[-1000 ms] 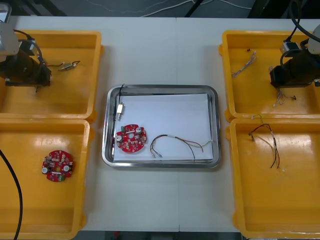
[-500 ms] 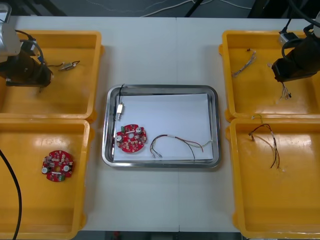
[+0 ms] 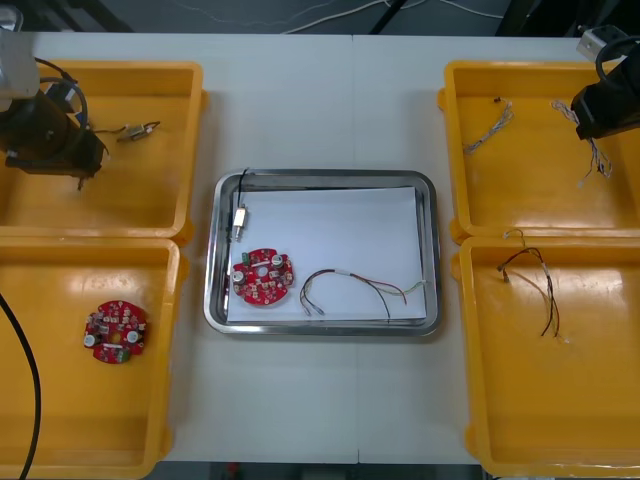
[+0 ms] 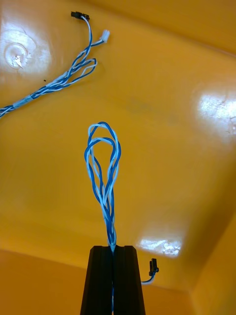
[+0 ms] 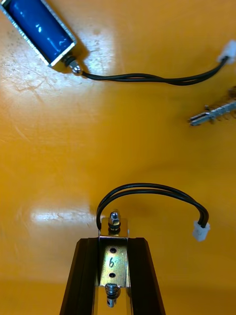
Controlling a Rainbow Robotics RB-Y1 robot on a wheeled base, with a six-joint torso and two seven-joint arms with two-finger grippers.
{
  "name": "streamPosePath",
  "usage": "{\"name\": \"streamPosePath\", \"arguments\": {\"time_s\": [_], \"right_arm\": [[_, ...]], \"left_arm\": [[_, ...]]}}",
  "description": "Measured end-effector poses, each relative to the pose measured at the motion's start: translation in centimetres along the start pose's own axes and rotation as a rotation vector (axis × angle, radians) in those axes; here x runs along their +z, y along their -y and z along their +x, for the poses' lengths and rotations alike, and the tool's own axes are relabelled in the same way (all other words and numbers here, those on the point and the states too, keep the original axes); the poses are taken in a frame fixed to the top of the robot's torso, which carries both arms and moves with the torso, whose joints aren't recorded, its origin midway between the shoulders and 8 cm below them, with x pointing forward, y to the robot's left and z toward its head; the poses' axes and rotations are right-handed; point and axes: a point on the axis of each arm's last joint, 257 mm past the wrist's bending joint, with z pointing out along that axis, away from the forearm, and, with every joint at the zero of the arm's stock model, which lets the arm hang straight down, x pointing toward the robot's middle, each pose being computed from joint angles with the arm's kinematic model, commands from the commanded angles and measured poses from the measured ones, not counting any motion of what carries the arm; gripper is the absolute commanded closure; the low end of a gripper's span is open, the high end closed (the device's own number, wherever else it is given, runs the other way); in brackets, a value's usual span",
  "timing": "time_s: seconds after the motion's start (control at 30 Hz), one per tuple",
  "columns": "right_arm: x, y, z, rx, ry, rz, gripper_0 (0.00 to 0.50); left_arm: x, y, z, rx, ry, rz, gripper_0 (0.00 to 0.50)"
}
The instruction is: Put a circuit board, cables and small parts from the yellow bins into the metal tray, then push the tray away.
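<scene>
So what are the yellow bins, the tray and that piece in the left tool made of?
Yellow bins: likely moulded plastic, glossy with soft highlights. Metal tray: probably polished steel, rim mirror-bright. Small metal part in the left tool, over the far left bin: shiny plated metal, black cable attached. Right tool, over far right bin, grips blue and white cable.

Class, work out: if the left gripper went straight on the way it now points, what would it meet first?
Most likely the yellow bin's bare floor: the left gripper, shut on a small metal part, points down at it. Depth is unclear.
</scene>
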Motion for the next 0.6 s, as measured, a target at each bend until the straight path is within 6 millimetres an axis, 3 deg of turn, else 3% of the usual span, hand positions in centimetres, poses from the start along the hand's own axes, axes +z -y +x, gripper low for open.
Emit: {"name": "streamPosePath", "arguments": {"time_s": [0.17,0.6], "right_arm": [[-2.1,0.0,0.0,-0.061,0.043,0.006,0.500],[-5.1,-0.4,4.0,-0.160,0.098,0.024,0.500]], "left_arm": [[-1.3,0.6,0.1,0.021,-0.020,0.005,0.500],[-5.8,1.6,1.2,0.053,-0.100,0.012,0.500]]}}
